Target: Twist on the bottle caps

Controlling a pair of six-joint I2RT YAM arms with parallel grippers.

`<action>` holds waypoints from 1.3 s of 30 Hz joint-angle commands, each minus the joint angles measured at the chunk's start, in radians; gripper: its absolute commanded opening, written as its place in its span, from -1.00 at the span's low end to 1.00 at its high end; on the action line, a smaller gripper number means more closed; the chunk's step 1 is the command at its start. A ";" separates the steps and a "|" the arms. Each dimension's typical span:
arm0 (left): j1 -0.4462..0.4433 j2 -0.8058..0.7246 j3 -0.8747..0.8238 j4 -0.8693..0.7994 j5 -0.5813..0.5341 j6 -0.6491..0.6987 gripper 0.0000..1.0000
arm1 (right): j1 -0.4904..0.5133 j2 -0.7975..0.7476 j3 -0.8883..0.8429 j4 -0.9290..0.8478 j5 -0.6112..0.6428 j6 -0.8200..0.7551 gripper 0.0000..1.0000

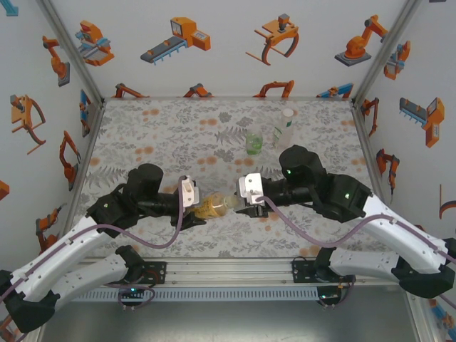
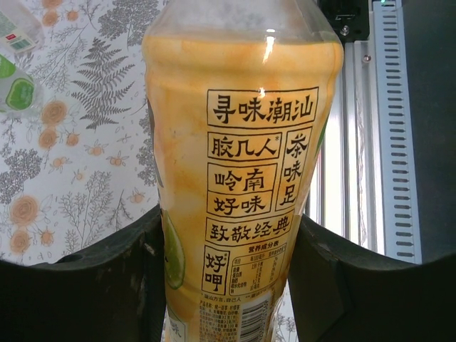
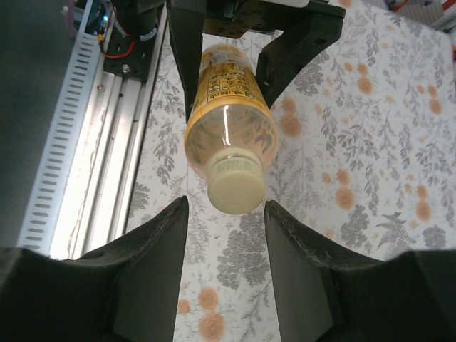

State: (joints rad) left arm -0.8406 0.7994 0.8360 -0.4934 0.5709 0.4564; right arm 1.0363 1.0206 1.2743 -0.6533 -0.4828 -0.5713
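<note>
A flower-patterned table point(image 1: 178, 135) stands between white walls point(image 1: 235, 43) printed with orange robot arms. Near the middle of its front edge, the left claw point(image 1: 194, 208) is clamped round a yellow bottle point(image 1: 211, 206) held sideways. The right claw point(image 3: 226, 214) is partly open, its fingers either side of the bottle's pale cap point(image 3: 237, 191) without touching it.

Yellow-amber bottle point(image 2: 242, 178) sat centre frame, label with black characters facing camera, barcode at bottom. Left gripper point(image 2: 226, 242) clamped it, black fingers point(image 2: 100, 285) pressing both sides. Floral table point(image 2: 78, 164) lay left, metal rail point(image 2: 356, 142) right.
</note>
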 commanded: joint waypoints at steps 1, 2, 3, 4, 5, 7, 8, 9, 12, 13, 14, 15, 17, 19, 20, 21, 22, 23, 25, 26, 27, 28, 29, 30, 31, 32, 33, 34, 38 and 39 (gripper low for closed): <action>-0.008 -0.014 0.032 -0.001 0.040 -0.019 -1.00 | 0.001 -0.020 -0.016 0.082 -0.019 -0.085 -0.06; -0.008 -0.014 0.034 -0.002 0.042 -0.018 -1.00 | 0.001 -0.018 -0.018 0.084 -0.025 -0.085 -0.06; -0.008 -0.014 0.034 -0.002 0.043 -0.019 -1.00 | 0.001 -0.015 -0.018 0.083 -0.030 -0.085 -0.06; -0.007 -0.014 0.034 -0.002 0.043 -0.018 -1.00 | 0.001 -0.012 -0.020 0.083 -0.035 -0.085 -0.06; -0.008 -0.014 0.034 -0.002 0.044 -0.017 -1.00 | 0.001 -0.010 -0.020 0.081 -0.040 -0.085 -0.06; -0.008 -0.012 0.035 -0.001 0.047 -0.018 -1.00 | 0.002 -0.007 -0.021 0.081 -0.049 -0.084 -0.06; -0.009 -0.011 0.036 -0.002 0.048 -0.017 -1.00 | 0.002 -0.006 -0.022 0.081 -0.050 -0.084 -0.07; -0.008 -0.011 0.037 -0.002 0.048 -0.017 -1.00 | 0.002 -0.006 -0.024 0.083 -0.051 -0.084 -0.08; -0.009 -0.012 0.038 -0.002 0.050 -0.015 -1.00 | 0.002 -0.007 -0.027 0.079 -0.055 -0.084 -0.11; -0.009 -0.011 0.038 -0.002 0.050 -0.016 -1.00 | 0.004 -0.005 -0.027 0.076 -0.058 -0.084 -0.11; -0.009 -0.011 0.038 -0.002 0.050 -0.017 -1.00 | 0.003 -0.005 -0.027 0.072 -0.064 -0.084 -0.12; -0.009 -0.011 0.037 -0.003 0.050 -0.017 -1.00 | 0.004 -0.005 -0.029 0.072 -0.071 -0.083 -0.14; -0.009 -0.011 0.037 -0.002 0.050 -0.018 -1.00 | 0.004 -0.003 -0.029 0.071 -0.082 -0.081 -0.16; -0.009 -0.011 0.037 -0.002 0.050 -0.018 -1.00 | 0.004 -0.002 -0.030 0.070 -0.085 -0.077 -0.21; -0.009 -0.010 0.036 -0.002 0.050 -0.019 -1.00 | 0.004 -0.002 -0.033 0.071 -0.085 -0.073 -0.25; -0.010 -0.010 0.035 -0.002 0.050 -0.018 -1.00 | 0.005 -0.004 -0.036 0.073 -0.085 -0.067 -0.29; -0.009 -0.010 0.035 -0.002 0.050 -0.019 -1.00 | 0.005 -0.005 -0.039 0.079 -0.086 -0.057 -0.33; -0.010 -0.009 0.035 -0.001 0.050 -0.019 -1.00 | 0.004 -0.007 -0.046 0.091 -0.084 -0.035 -0.39; -0.010 -0.009 0.035 -0.003 0.047 -0.018 -1.00 | 0.005 -0.015 -0.064 0.127 -0.068 0.050 -0.51; -0.011 -0.009 0.034 -0.003 0.045 -0.017 -1.00 | 0.004 -0.020 -0.076 0.153 -0.050 0.122 -0.56; -0.011 -0.011 0.032 -0.004 0.042 -0.015 -1.00 | 0.005 -0.024 -0.088 0.181 -0.024 0.208 -0.61; -0.011 -0.011 0.029 -0.001 0.037 -0.015 -1.00 | 0.005 -0.028 -0.097 0.205 0.001 0.291 -0.67; -0.011 -0.010 0.028 0.004 0.033 -0.014 -1.00 | 0.005 -0.031 -0.108 0.228 0.033 0.381 -0.75; -0.011 -0.008 0.029 0.007 0.027 -0.014 -1.00 | 0.005 -0.035 -0.117 0.248 0.060 0.486 -0.84; -0.011 -0.004 0.029 0.009 0.023 -0.014 -1.00 | 0.005 -0.037 -0.129 0.269 0.093 0.576 -0.87; -0.011 0.000 0.030 0.013 0.019 -0.015 -1.00 | 0.006 -0.043 -0.145 0.294 0.146 0.704 -0.87; -0.011 0.002 0.027 0.021 0.016 -0.014 -1.00 | 0.006 -0.045 -0.158 0.302 0.205 0.838 -0.89; -0.011 0.005 0.024 0.029 0.016 -0.013 -1.00 | 0.005 -0.044 -0.161 0.295 0.258 0.951 -0.92; -0.011 0.017 0.017 0.041 -0.006 -0.016 -1.00 | 0.005 -0.012 -0.146 0.177 0.400 1.439 -1.00; -0.011 0.019 0.015 0.043 -0.014 -0.016 -1.00 | 0.005 -0.007 -0.152 0.165 0.404 1.531 -1.00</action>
State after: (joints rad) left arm -0.8436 0.8169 0.8387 -0.5270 0.5301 0.4484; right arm 1.0374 0.9833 1.1320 -0.4492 -0.2276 0.4805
